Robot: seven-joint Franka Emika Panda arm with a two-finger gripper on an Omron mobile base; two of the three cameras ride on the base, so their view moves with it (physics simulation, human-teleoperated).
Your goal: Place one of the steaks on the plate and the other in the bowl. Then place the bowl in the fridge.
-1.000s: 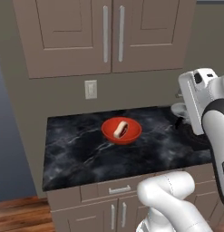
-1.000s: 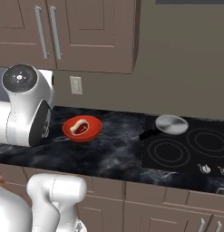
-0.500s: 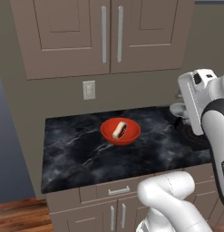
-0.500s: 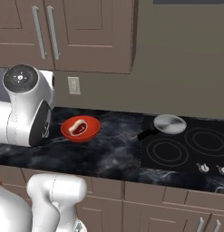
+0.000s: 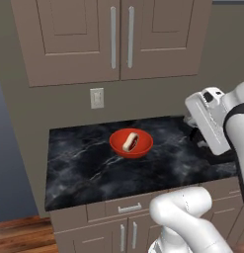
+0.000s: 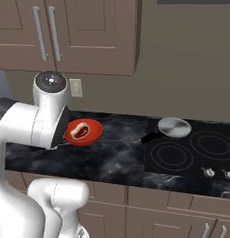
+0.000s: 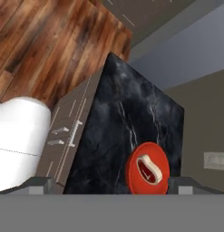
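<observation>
Only arm moved vs earlier frames: bowl, steak in same spots in both base views, base parked.

Red-orange bowl (image 5: 131, 143) sits on black marble tabletop (image 5: 84, 168), roughly mid-slab, below wall outlet (image 5: 97, 98). One steak (image 5: 130, 141) lies inside bowl, fat rim visible; 2nd steak can't be made out anywhere. Right base view: arm's white link overlaps bowl's left edge, so bowl is partly cut off. Grey pan (image 6: 172, 127) w/ black handle on cooktop (image 6: 191, 153), well apart from bowl, to its right.

Hand view: fingers (image 7: 40, 185) barely poke up at bottom corners, tips cut off, spread wide apart w/ nothing between them, holding nothing. Bowl + steak seen between them but far off, on tabletop. Wood floor (image 7: 45, 41) upper left. Upper cabinets (image 5: 118, 39) closed.
</observation>
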